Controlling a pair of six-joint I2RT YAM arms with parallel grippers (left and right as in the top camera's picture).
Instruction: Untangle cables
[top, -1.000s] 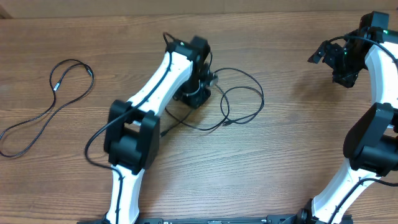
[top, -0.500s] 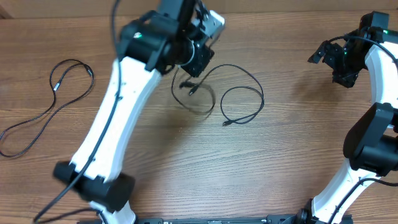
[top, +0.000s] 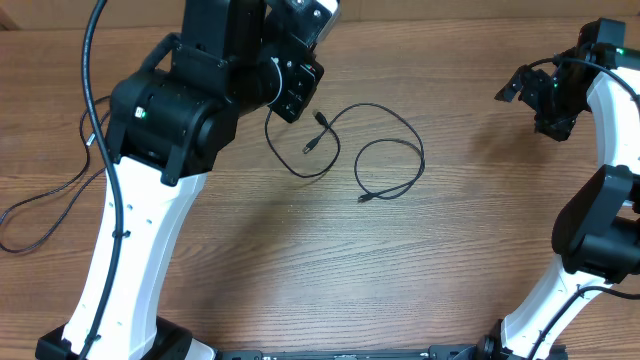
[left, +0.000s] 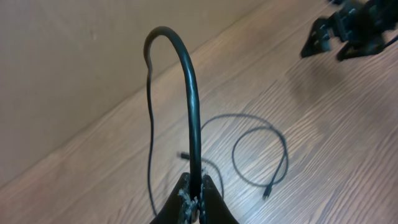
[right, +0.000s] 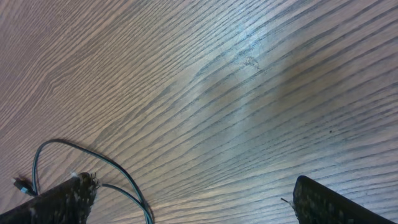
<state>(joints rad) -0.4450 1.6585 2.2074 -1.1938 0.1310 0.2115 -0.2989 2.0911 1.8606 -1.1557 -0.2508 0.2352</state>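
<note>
Thin black cable (left: 193, 99) clamped in left tool (left: 194, 198), arching above wooden table (top: 300, 250); right tool (right: 194, 185) wide apart, holding nothing.

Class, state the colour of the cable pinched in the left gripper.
Black: the cable in the left gripper shows best in the left wrist view.

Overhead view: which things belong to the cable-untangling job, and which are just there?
Job: held cable; left gripper, shut on it; loop of cable lying mid-table; far-left cable, partly hidden by the arm.
Not the job: thick arm wire; wooden table; right gripper, open, empty, off to the side.
</note>
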